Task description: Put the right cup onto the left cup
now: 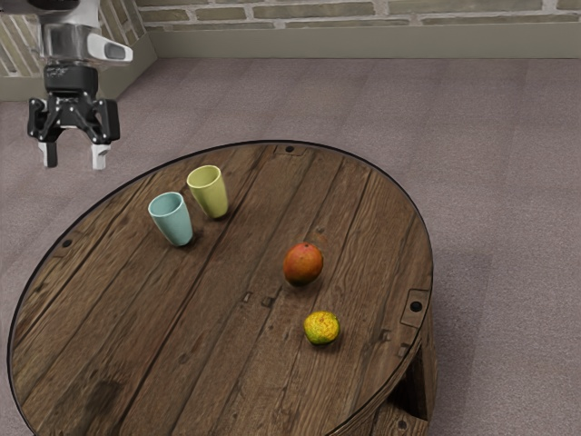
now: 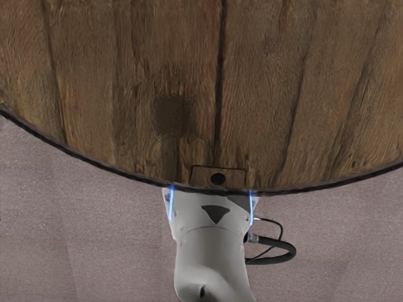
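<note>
"How's the hand [image 1: 74,157]?"
"Its fingers [image 1: 99,157] stand apart."
"And on the round wooden desk [image 1: 182,336]?"
"A teal cup [image 1: 172,221] and a yellow-green cup [image 1: 211,193], upright, near each other; a red-orange fruit [image 1: 303,264] well apart."

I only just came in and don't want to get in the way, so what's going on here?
Nothing is being handled at this moment. The robot's pincer hangs open and empty, away from the blue-green cup and the yellow-green cup. The two cups stand upright, close together on the round wooden table, and neither is on the other, so the stacking job isn't done. A reddish-orange fruit and a smaller yellow one also lie on the table.
</note>
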`<control>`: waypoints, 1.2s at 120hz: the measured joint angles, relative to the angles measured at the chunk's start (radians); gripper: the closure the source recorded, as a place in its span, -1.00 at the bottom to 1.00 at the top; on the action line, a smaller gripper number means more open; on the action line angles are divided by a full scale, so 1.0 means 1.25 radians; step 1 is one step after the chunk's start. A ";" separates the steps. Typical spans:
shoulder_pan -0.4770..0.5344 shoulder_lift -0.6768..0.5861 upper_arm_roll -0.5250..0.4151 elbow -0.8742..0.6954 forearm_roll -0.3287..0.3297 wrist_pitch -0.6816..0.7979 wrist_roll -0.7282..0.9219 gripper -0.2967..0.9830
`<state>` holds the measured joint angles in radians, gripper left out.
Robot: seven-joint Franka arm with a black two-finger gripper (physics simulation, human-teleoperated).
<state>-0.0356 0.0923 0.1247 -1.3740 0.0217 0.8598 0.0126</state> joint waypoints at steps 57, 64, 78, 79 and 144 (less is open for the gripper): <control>-0.044 0.262 0.003 -0.115 -0.047 0.775 -0.025 -0.38; -0.042 0.270 0.005 -0.114 -0.038 0.820 -0.023 -0.37; -0.037 0.293 0.009 -0.119 -0.033 0.900 -0.019 -0.36; -0.037 0.295 0.009 -0.119 -0.033 0.905 -0.019 -0.36; -0.023 0.341 0.017 -0.156 -0.062 1.053 -0.017 0.41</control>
<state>-0.0649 0.5188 0.1465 -1.5694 -0.0559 2.1763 -0.0087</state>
